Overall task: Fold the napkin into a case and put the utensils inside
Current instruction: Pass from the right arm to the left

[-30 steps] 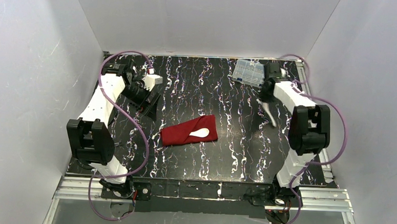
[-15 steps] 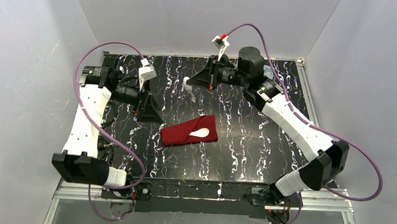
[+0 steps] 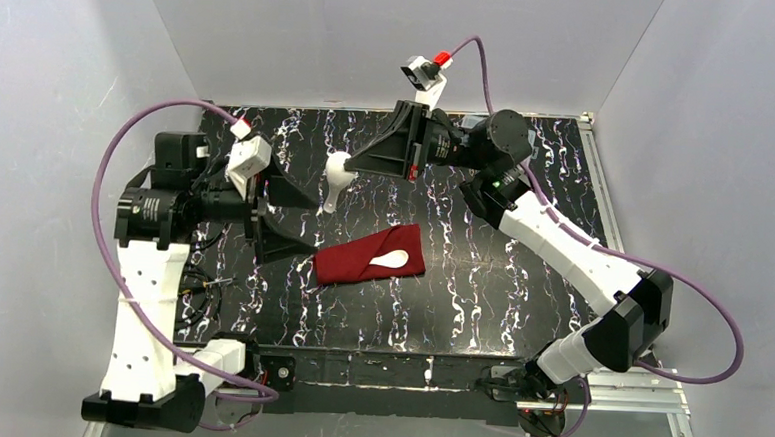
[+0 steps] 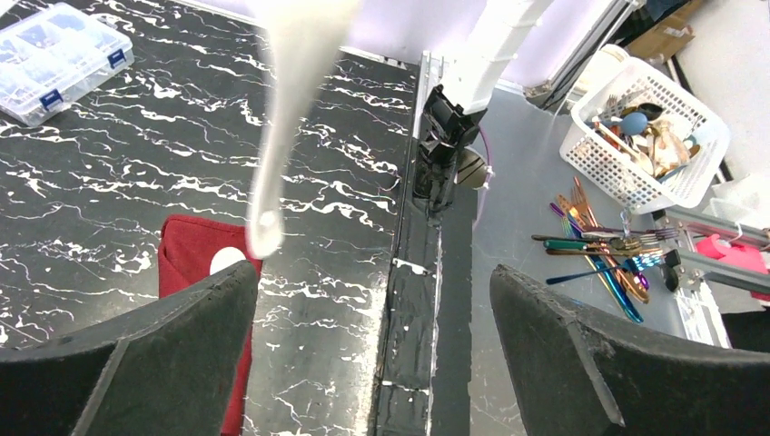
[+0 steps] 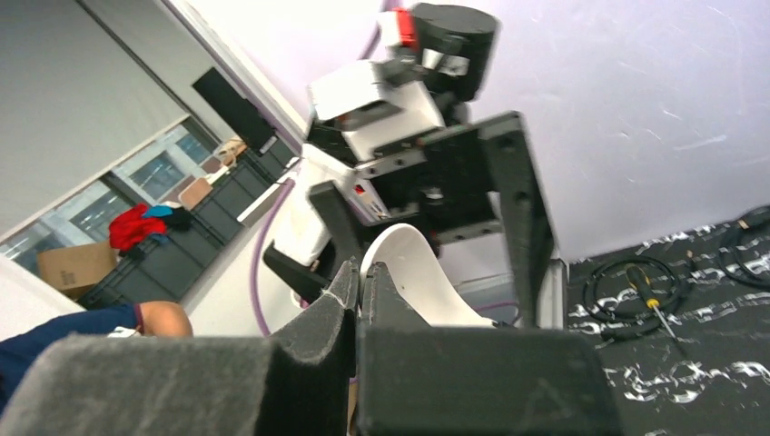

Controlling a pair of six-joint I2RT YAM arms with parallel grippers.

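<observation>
White utensil (image 3: 336, 176) — pinched fast in right claw (image 3: 358, 163), carried farther left. Left claw (image 3: 315, 225) swung round, jaws now spread wide, empty. Red case (image 3: 351, 264) holds other utensil (image 3: 389, 260) — handover likely next.

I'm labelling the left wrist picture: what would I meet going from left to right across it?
clear box → red napkin → right arm's base → white basket. The hanging white spoon overlaps the napkin, so it is left out.
</observation>
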